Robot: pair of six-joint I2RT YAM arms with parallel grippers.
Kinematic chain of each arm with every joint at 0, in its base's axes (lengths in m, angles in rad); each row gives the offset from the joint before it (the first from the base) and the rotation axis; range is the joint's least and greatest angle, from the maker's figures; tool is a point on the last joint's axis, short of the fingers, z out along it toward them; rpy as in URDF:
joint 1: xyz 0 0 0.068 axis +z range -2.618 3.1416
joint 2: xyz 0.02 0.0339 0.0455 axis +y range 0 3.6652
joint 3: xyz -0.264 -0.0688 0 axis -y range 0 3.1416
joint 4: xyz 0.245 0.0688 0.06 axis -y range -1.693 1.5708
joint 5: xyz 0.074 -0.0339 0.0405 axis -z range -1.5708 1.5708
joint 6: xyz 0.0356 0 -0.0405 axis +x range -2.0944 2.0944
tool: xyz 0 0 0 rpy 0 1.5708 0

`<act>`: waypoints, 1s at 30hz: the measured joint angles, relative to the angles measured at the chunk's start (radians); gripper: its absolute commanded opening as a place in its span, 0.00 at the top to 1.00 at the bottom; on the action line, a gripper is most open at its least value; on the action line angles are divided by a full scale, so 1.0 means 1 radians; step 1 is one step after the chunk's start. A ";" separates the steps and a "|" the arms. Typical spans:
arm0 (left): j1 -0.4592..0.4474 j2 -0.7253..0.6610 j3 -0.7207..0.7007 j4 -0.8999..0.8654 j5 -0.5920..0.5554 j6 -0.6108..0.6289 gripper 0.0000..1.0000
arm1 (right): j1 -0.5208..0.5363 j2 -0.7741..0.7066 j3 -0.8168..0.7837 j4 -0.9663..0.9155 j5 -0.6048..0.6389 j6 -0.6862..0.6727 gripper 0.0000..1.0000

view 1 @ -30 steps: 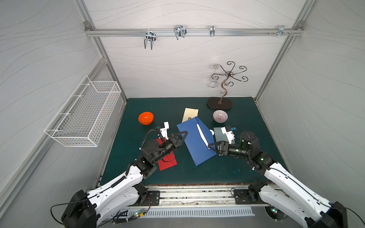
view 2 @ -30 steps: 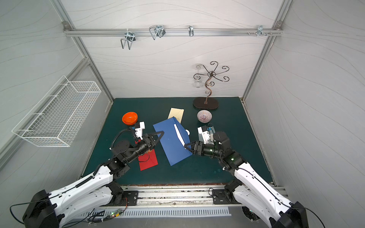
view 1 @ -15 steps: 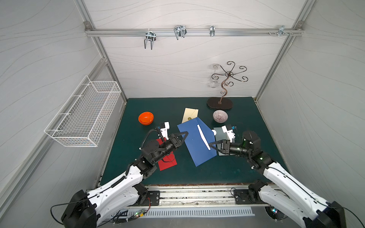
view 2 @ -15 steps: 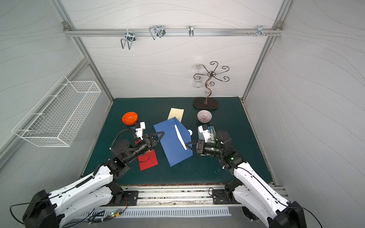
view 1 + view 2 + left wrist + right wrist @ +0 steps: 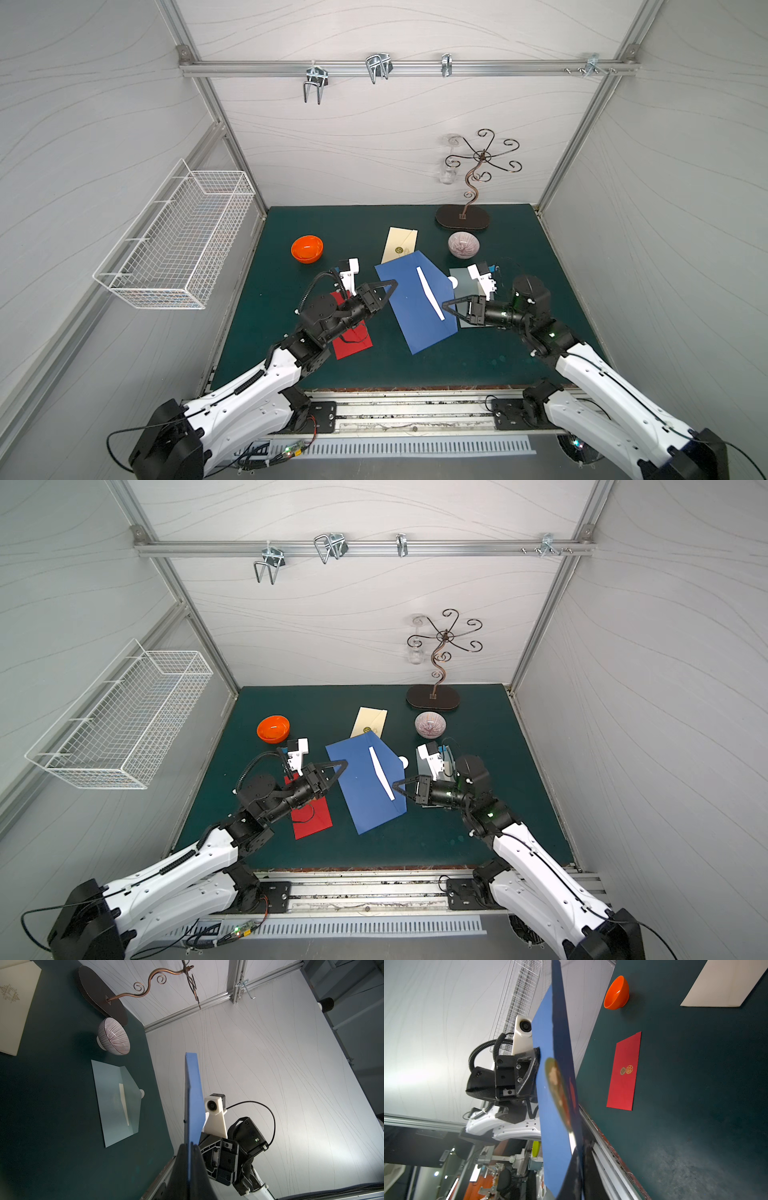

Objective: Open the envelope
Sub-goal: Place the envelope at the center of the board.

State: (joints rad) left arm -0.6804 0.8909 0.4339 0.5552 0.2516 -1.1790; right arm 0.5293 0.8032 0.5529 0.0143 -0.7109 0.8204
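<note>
White panelled walls (image 5: 374,145) box in a dark green worktop (image 5: 498,357), and from my console I place everything against the blue envelope (image 5: 409,309). It is held clear of the worktop, over its middle, between the two arms. To its left lies a red envelope (image 5: 353,340). A grey envelope (image 5: 459,276) sits just beside its right edge, a cream envelope (image 5: 399,245) just behind its far edge, and an orange bowl (image 5: 306,248) further off past its far left corner. A thin white strip (image 5: 428,293) runs across its upper face.

The left gripper (image 5: 391,285) has its jaws clamped on the blue envelope's left edge; the left wrist view shows the sheet edge-on between them. The right gripper (image 5: 444,306) has its jaws together on the opposite edge, by the strip's near end, and the right wrist view shows the sheet running into them. I cannot tell whether they pinch the flap alone or both layers.

I judge this to be the peel. I would use the left arm as a fixed anchor and draw the right away slowly, square to the fold, watching that only the flap follows.
</note>
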 measured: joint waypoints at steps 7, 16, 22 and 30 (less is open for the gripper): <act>0.000 0.022 0.014 -0.047 0.005 0.008 0.67 | 0.000 -0.005 0.025 -0.077 0.029 -0.047 1.00; 0.000 0.032 0.051 -0.237 -0.021 0.057 0.42 | -0.009 -0.065 0.169 -0.375 0.311 -0.197 1.00; 0.000 0.032 0.068 -0.398 -0.089 0.092 0.40 | -0.047 -0.013 0.165 -0.463 0.442 -0.214 1.00; 0.000 0.032 0.097 -0.549 -0.159 0.140 0.40 | -0.058 0.105 0.064 -0.418 0.463 -0.135 0.96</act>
State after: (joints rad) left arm -0.6804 0.9226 0.5312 0.0067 0.0929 -1.0386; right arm 0.4713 0.9081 0.6170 -0.4042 -0.2478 0.6853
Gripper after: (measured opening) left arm 0.599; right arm 0.046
